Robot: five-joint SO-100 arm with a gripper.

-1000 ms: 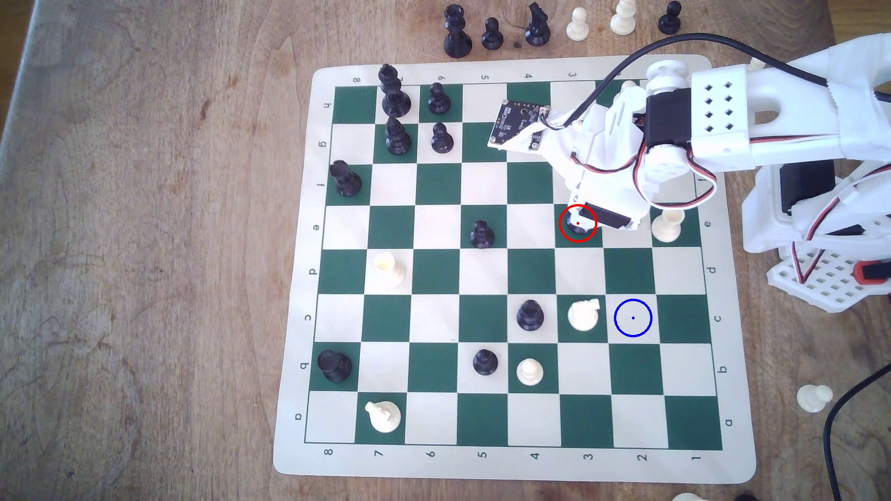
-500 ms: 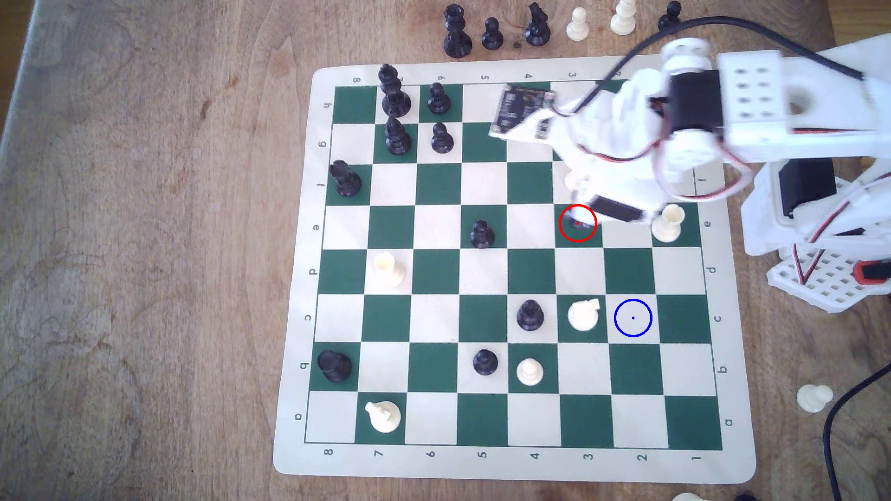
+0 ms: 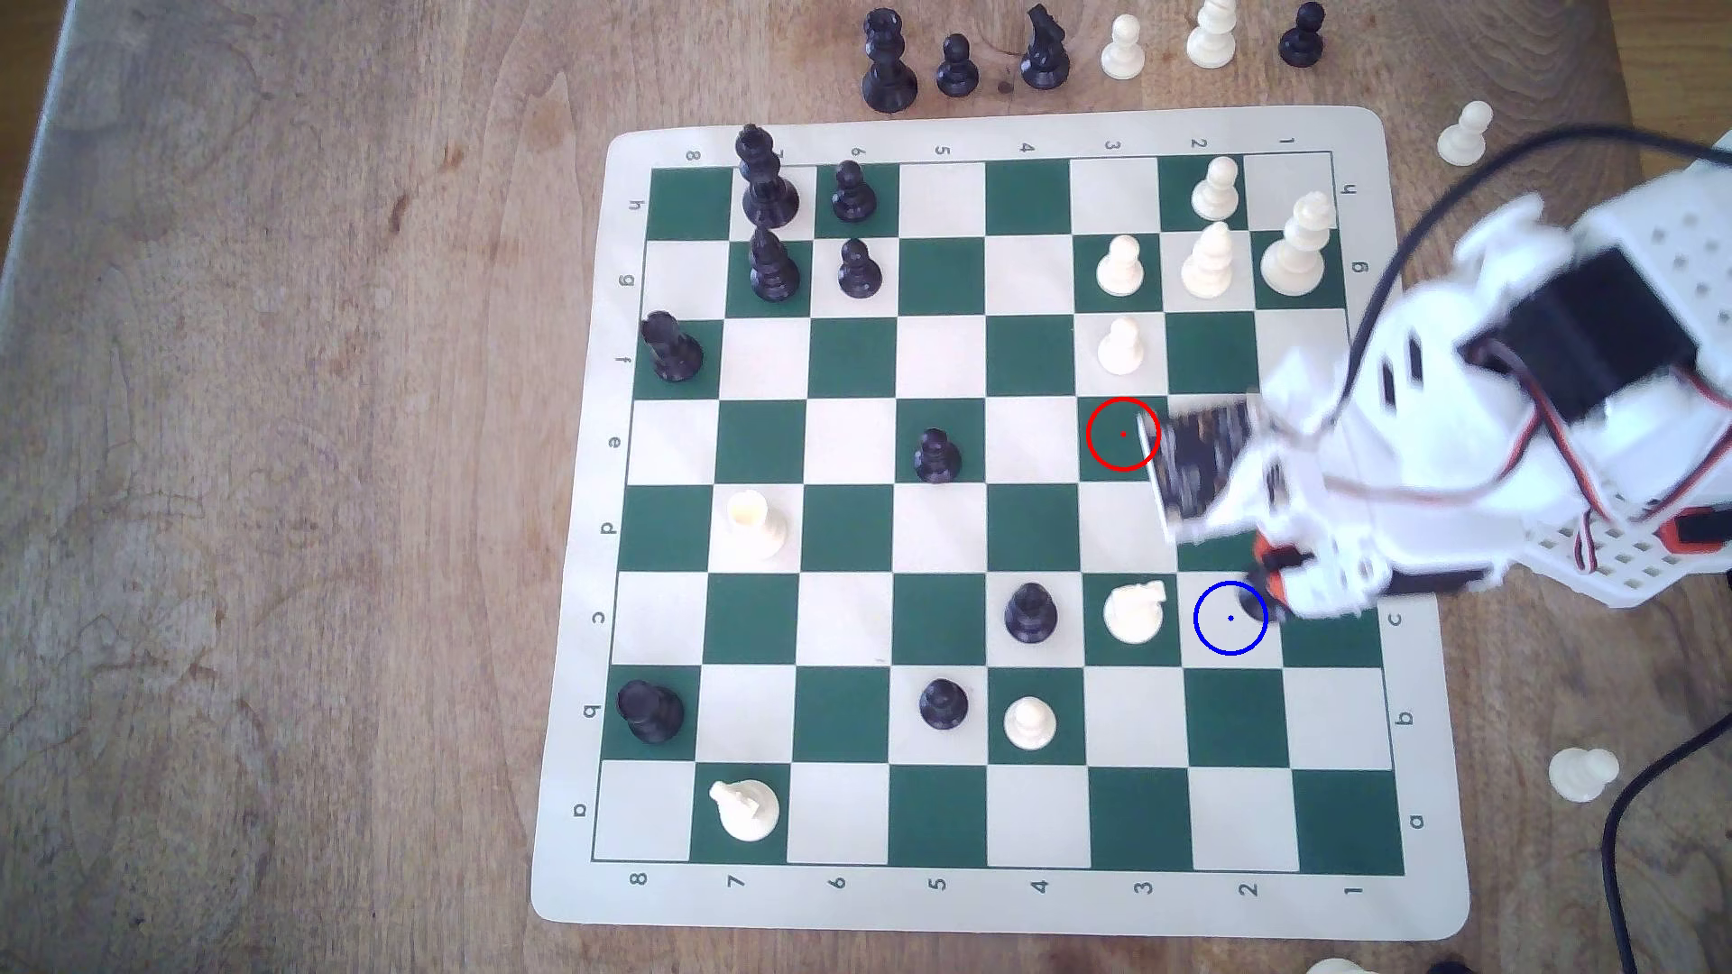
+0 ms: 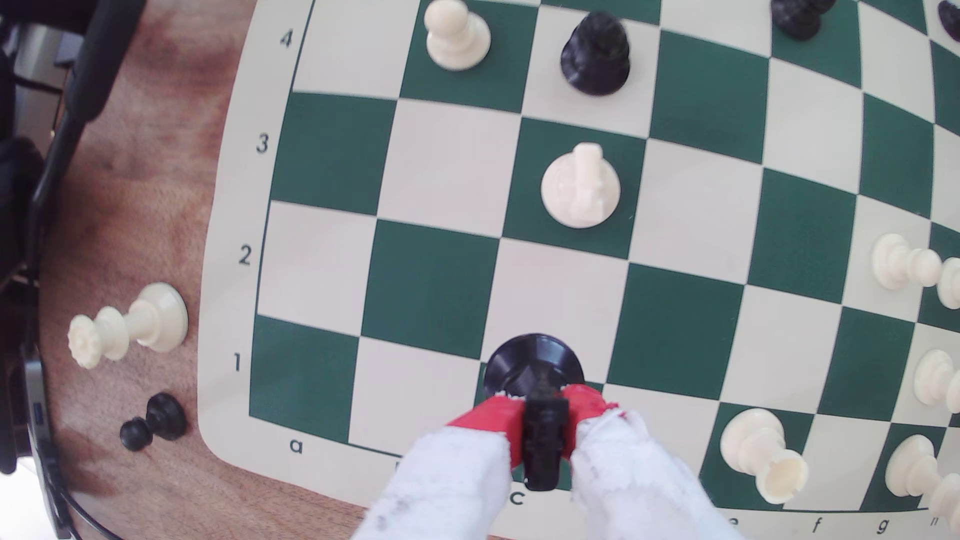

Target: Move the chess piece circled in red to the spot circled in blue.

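Note:
My gripper (image 3: 1279, 585) is shut on the black knight (image 3: 1254, 607), which shows as a dark patch at the right edge of the blue-ringed cream square (image 3: 1231, 618) in the exterior view. The arm is blurred there. In the wrist view the red-tipped fingers (image 4: 493, 418) clamp the knight's head, and my gripper (image 4: 540, 410) holds its round base (image 4: 535, 363) over the line between a cream square (image 4: 550, 291) and a green one. Whether the base touches the board I cannot tell. The red-ringed green square (image 3: 1123, 434) is bare.
A cream-white knight (image 3: 1134, 613) stands one square to the exterior view's left of the blue ring, with a black pawn (image 3: 1030, 613) beyond it. White pieces (image 3: 1209, 262) cluster at the board's upper right. A white piece (image 3: 1584, 773) and a black cable (image 3: 1621, 824) lie off the board.
The arm has swung from the red-ringed square down toward the blue ring, carrying the black knight. The red-ringed square is now bare, and the white pieces behind the arm have come into sight.

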